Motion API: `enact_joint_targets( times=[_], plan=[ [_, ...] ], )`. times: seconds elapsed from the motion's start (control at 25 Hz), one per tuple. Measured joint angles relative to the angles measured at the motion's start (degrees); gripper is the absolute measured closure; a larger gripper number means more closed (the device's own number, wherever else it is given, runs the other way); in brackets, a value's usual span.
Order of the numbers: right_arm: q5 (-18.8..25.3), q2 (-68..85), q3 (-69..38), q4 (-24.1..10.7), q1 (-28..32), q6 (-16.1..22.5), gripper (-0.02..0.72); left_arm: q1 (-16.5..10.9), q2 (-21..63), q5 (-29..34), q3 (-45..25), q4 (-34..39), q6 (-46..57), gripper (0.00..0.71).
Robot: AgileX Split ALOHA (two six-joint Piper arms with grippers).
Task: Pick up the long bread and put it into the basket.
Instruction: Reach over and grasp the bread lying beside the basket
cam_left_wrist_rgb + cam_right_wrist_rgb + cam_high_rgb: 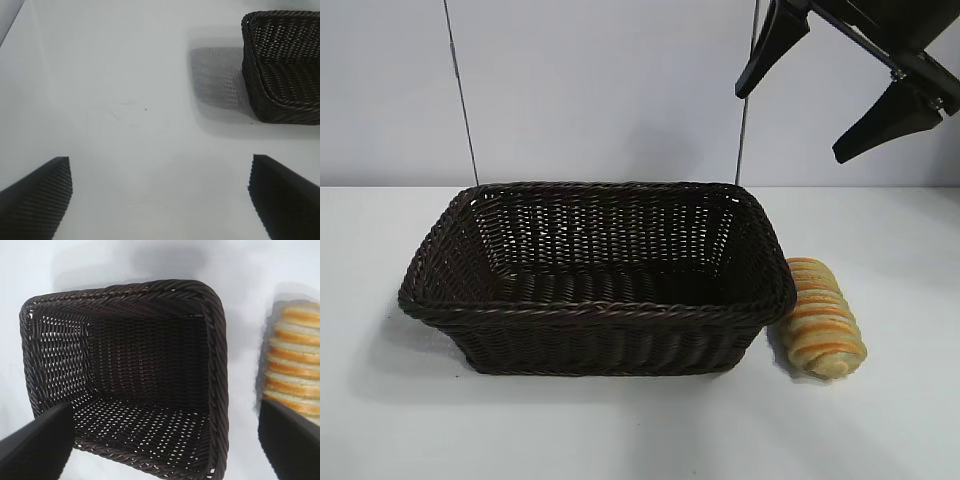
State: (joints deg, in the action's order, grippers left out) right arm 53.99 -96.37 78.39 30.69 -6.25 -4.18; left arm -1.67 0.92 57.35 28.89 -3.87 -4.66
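The long bread [295, 360] lies on the table just beside the basket [217, 340].

The right claw [840, 95] is black throughout, with two long tapering fingers [882, 122] shaped like flat wedges that narrow to blunt tips. They hang from a straight black crossbar, where small silver screws show at the mount of one finger. In the right wrist view the same fingers [37, 447] look matte black and smooth, with broad slanted faces. The left claw [160, 200] has two black fingers [37, 200] of the same wedge shape, and their faces carry a fine ribbed or knurled texture running in close rows across the surface.
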Motion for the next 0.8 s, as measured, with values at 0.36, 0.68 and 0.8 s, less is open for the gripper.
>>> enact_joint_targets(
  times=[0.36, 0.68, 0.8],
  plan=[
    [2.58, 0.00, 4.10, -8.91, 0.00, -0.15, 0.009, 0.00, 0.00, 6.81, -1.11, 0.00, 0.00, 0.020],
    [12.57, 0.11, 8.00, -23.66, 0.00, 3.36, 0.009, 0.00, 0.00, 6.94, -1.33, 0.15, 0.00, 0.020],
    [13.20, 0.11, 7.68, -30.05, 0.00, 6.18, 0.009, 0.00, 0.00, 6.94, -1.33, 0.19, 0.00, 0.020]
  ],
)
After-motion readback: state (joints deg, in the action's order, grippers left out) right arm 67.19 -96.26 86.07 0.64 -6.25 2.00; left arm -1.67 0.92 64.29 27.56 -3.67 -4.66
